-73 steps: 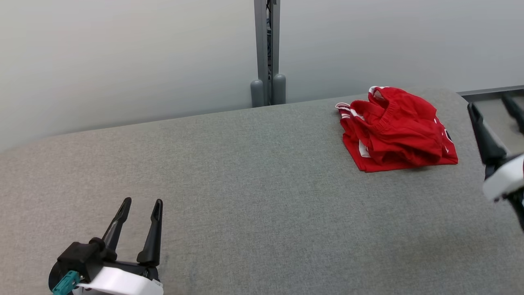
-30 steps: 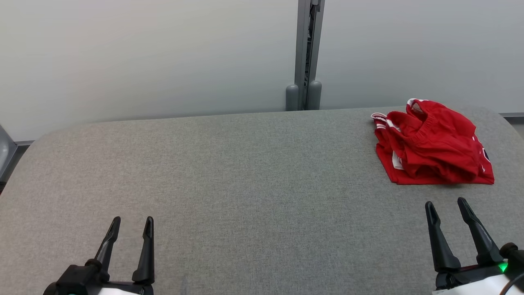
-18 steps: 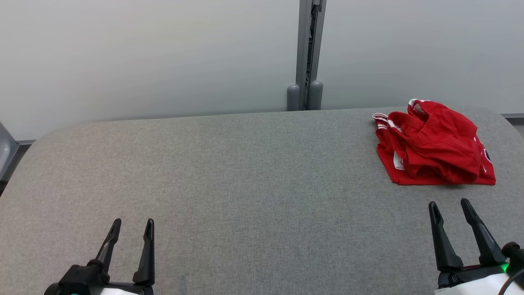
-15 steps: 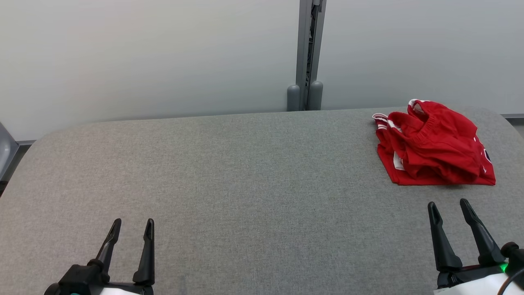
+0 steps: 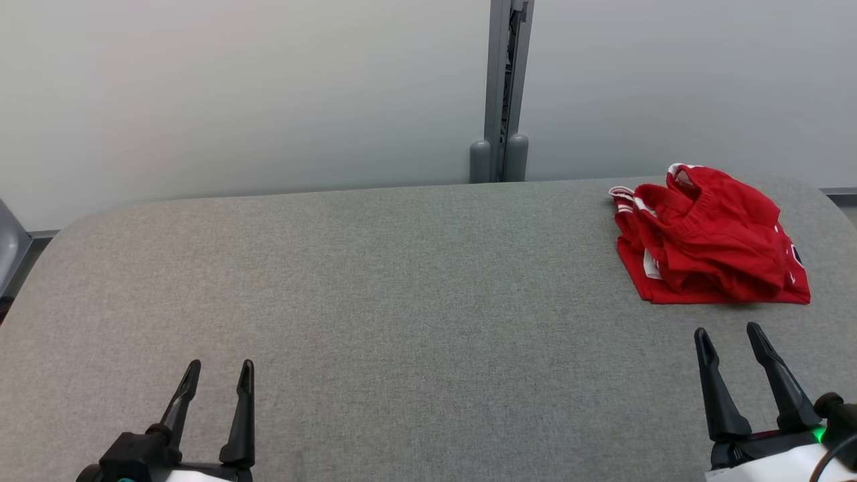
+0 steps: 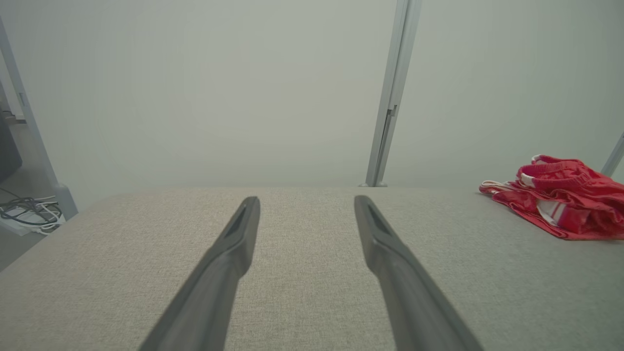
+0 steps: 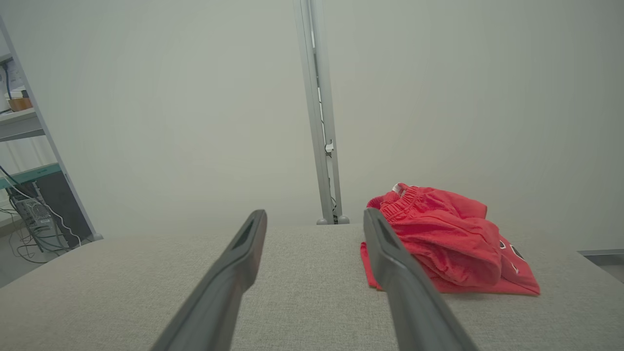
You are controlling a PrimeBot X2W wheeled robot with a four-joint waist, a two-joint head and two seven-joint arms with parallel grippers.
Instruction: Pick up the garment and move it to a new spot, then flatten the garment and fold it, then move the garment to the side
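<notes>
Fingers at rest, both pairs spread apart and empty: left fingers (image 5: 242,415) at the lower left of the head view, right fingers (image 5: 716,391) at the lower right, each over bare bench (image 5: 402,281) and touching no cloth. The garment (image 5: 710,241), a pair of red shorts with white trim, lies at the upper right of the frame, near the bench's far right corner. It is well apart from the left fingers; the right fingers are nearer, directly below it in the frame, but clear of it. It sits as a compact stack of layers with a straight lower edge, rumpled on top. Judged from this, the pick-up, flattening, folding and shift to the side look complete; at most a tidier fold remains. Long axis: roughly left to right across the frame, dipping slightly toward the right. The elastic waistband (image 5: 693,204) lies at the garment's upper left, toward the wall (image 5: 201,100); the straight folded edge faces the bottom of the frame.
</notes>
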